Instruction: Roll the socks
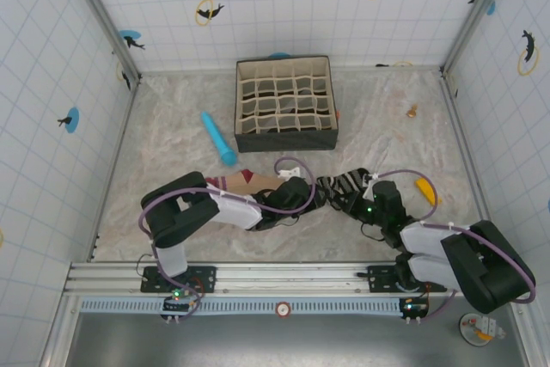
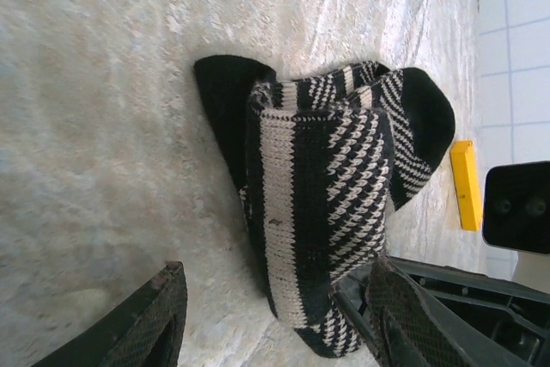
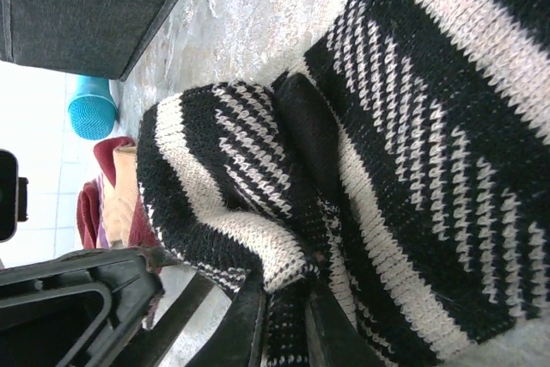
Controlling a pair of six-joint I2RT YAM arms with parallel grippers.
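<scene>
Striped sock (image 1: pixel 345 183) and peach sock (image 1: pixel 243 180) are lying near the middle of the table (image 1: pixel 172 139), in front of the box (image 1: pixel 284 102). The peach one is lying to the left, partly under the left arm, and the striped one to the right. The cylinder (image 1: pixel 218 137) is lying just left of the box, well apart from the striped sock. From above, the left gripper (image 1: pixel 309 196) is reaching in at the striped sock's left end and the right gripper (image 1: pixel 355 198) at its near right side.

In the left wrist view the striped sock is sitting bunched and folded over itself on the table, its black toe and heel sticking out at the far end. The left gripper is half open and closing, its fingers (image 2: pixel 150 324) standing to either side of the sock's near end. One finger is lying just beside the fabric, and whether it is touching I cannot tell. A yellow block (image 2: pixel 465 185) is lying beyond the sock, apart from it.

In the right wrist view the right gripper is pinching shut on a fold of the striped sock, with the knit bulging up from between its narrow fingers (image 3: pixel 249 324). Behind that fold the peach sock's maroon parts are showing. The cylinder's end is showing further off, beside the box's dark wall.
</scene>
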